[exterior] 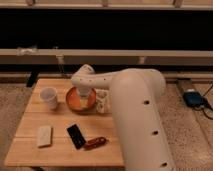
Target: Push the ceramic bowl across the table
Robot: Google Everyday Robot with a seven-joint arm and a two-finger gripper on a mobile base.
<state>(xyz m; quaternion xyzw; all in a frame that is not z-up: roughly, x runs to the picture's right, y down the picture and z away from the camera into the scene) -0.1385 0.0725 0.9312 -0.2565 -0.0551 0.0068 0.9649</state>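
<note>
The orange ceramic bowl [76, 100] with a darker rim sits on the back middle of the light wooden table [55, 120], just right of a white cup [49, 97]. My gripper [86, 96] hangs from the white arm and reaches down into the middle of the bowl. The arm's wrist covers the bowl's back right part.
A white bottle-like object [103, 102] stands right of the bowl, against the arm. A black phone [76, 136], a red-brown packet [95, 143] and a pale rectangular block [44, 135] lie near the front. The arm's large body covers the table's right side.
</note>
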